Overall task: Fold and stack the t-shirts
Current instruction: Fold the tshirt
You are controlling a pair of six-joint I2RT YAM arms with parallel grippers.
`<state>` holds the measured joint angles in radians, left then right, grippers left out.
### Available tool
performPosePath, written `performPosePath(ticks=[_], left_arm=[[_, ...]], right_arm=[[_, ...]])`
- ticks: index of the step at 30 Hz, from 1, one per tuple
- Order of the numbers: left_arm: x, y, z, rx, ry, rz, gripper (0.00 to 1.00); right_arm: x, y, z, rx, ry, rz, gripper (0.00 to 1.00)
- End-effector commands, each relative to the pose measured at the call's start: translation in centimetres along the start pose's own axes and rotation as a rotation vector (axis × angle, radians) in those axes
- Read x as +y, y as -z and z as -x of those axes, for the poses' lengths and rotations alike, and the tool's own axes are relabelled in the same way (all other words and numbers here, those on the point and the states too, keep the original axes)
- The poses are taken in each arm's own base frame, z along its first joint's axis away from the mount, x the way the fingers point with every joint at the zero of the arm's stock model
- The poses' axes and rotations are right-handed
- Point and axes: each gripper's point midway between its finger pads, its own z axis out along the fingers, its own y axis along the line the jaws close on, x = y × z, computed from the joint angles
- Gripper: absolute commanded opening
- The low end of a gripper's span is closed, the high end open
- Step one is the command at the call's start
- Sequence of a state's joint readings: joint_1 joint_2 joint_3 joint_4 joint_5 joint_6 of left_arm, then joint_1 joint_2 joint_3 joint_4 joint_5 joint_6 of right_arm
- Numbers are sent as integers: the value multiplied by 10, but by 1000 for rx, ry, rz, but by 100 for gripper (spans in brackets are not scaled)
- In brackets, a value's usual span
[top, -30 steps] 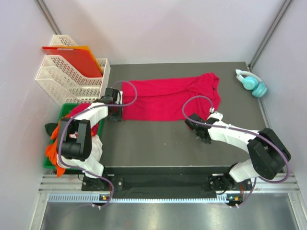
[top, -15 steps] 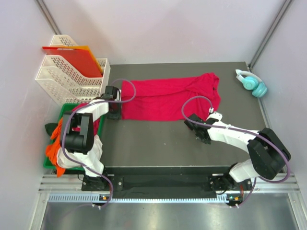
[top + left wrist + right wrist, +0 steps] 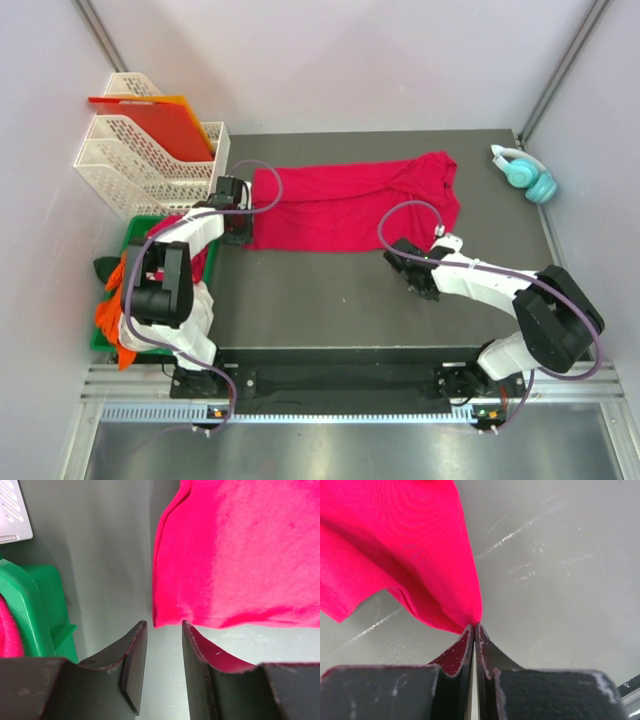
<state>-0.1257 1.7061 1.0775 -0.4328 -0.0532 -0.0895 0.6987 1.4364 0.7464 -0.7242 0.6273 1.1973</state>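
Folding starts from the shirt (image 3: 350,205), which lies spread on the far half of the table (image 3: 330,310), its long axis running left to right and its right end rumpled. A tip of its near right edge is pinched between the pressed-together jaws of the right gripper (image 3: 474,627), and the cloth is drawn to a point at the fingertips. The near left corner lies at the mouth of the left gripper (image 3: 164,630), whose jaws stand spread with a narrow gap. The hem sits just ahead of the tips, not between them, though some cloth shows beneath the right-hand finger. The step in hand appears to be securing both near corners before the near edge is carried over. The left gripper should advance low along the table until the hem is well inside the pads, then close on every layer; a shallow bite is likely to slip. The right grip looks thin, so tension should be applied gently. Both grippers should rise together at equal height, keeping the edge straight. The bin (image 3: 35,605) stands just left of the left gripper and should be cleared.
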Motion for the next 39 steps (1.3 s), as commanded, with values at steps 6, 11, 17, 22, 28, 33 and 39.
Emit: performPosePath(ticks=[6,11,17,22,28,33,39], left_arm=[[-2,0,20,-62,22,-14,39],[-2,-11,18,-37,23,-11,39],[0,-21,9,1,24,-9,38],[1,-20,5,12,32,-16,29],[4,-9,5,-5,30,-17,0],[5,14,9,-48,21,-25,0],[13,39,8,-80,9,-17,0]], right_arm=[[9,4,2,-13,8,16,0],[9,4,2,-13,12,15,0],[8,2,1,-11,16,10,0],[11,3,2,-13,13,16,0],[11,6,9,-32,7,11,0],[-1,16,20,-69,-17,-11,0],[-13,37,50,-162,-44,-15,0]])
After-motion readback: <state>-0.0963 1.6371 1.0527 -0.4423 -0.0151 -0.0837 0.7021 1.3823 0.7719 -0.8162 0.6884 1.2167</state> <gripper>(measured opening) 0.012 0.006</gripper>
